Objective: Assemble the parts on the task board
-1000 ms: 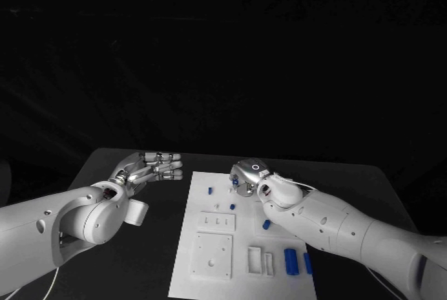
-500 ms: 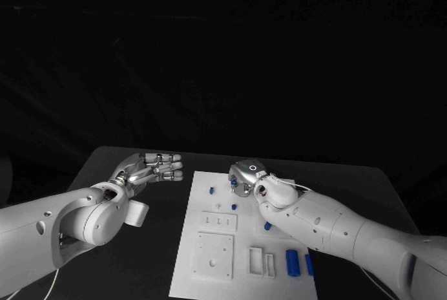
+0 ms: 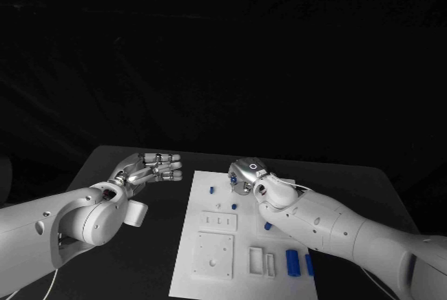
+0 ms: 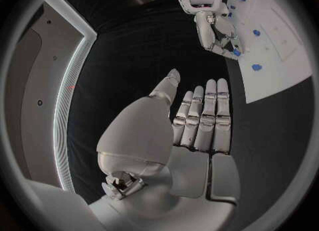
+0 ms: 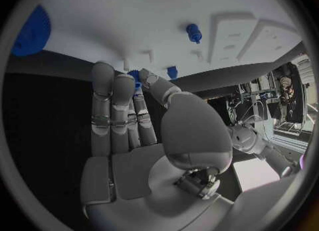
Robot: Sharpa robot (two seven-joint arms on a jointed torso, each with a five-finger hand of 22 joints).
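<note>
Black table, white task board centred. Right hand at board's 12 o'clock end, fingertips pinching small blue part. Left hand off board at 10 o'clock, fingers pressed together, empty.

The right hand has eased a little toward the near left over the far end of the task board, and still holds the small blue part in its fingertips.
</note>
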